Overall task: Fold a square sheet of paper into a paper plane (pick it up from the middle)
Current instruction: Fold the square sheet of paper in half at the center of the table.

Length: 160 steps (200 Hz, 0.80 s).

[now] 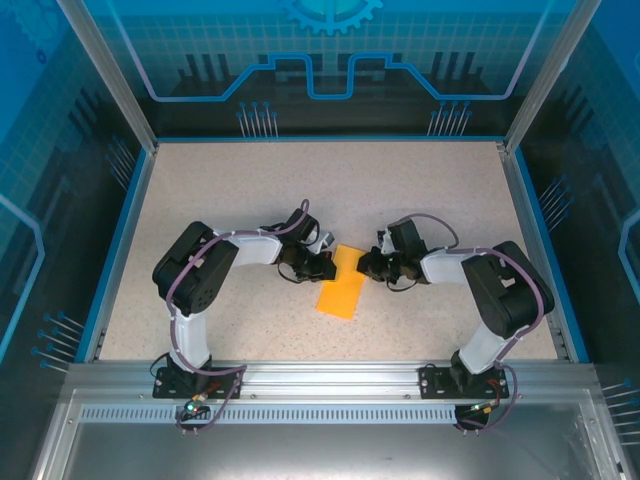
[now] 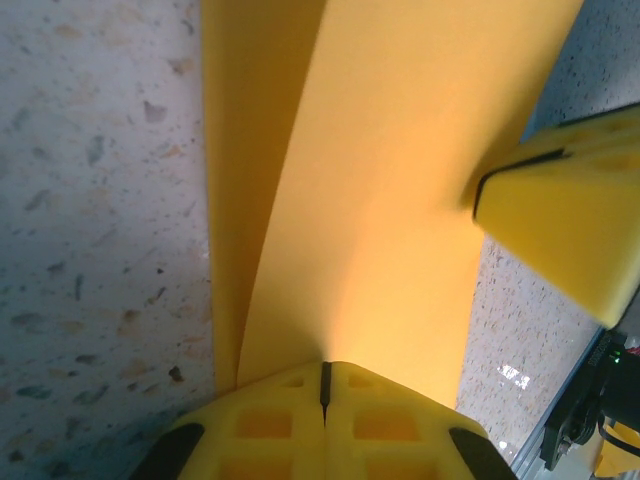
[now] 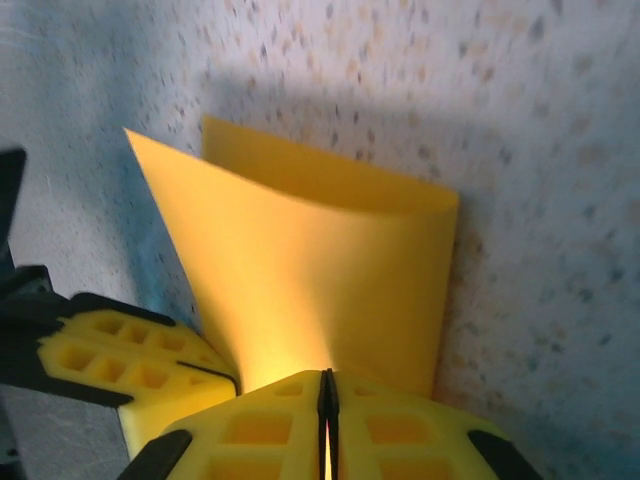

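One orange sheet (image 1: 338,292), two robot arms (image 1: 200,270)

Your paper (image 1: 340,283) looks smooth and matt, the table (image 1: 300,180) speckled and stone-like, the fingers (image 3: 260,430) gridded yellow plastic, the front rail (image 1: 320,378) brushed metal.

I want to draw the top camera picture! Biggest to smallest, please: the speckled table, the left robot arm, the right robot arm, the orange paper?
Largest: speckled beige tabletop.
Next: white-and-black left arm and white-and-black right arm, which look alike, so tied.
Smallest: folded orange-yellow paper sheet.
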### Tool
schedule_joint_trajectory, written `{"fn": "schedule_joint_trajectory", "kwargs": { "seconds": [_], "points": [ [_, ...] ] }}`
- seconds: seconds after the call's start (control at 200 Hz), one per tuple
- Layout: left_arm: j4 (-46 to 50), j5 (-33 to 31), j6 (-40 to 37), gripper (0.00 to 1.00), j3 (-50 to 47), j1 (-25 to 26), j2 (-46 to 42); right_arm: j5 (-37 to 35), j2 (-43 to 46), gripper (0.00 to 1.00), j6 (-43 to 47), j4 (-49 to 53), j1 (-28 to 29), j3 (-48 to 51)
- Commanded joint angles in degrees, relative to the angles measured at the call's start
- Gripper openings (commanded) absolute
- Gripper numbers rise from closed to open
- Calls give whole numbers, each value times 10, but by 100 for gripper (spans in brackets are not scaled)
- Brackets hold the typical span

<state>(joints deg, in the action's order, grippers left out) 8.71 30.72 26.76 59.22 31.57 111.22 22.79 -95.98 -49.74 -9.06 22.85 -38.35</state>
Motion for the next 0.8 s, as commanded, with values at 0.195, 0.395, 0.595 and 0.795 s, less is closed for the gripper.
{"fn": "schedule_joint_trajectory", "kwargs": {
  "seconds": [0.195,0.395,0.595,0.795],
  "points": [
    [85,-125,-20,0,-31,2,62,-4,-47,12,12,22,-15,-22],
    [85,-128,-21,0,-34,2,62,-24,-46,11,5,65,-15,-45],
    [88,-131,-24,0,-35,1,59,-6,-27,12,10,70,-20,-75],
    [88,-132,-25,0,-36,2,58,-16,-42,12,24,87,-29,-89]
  ]
}}
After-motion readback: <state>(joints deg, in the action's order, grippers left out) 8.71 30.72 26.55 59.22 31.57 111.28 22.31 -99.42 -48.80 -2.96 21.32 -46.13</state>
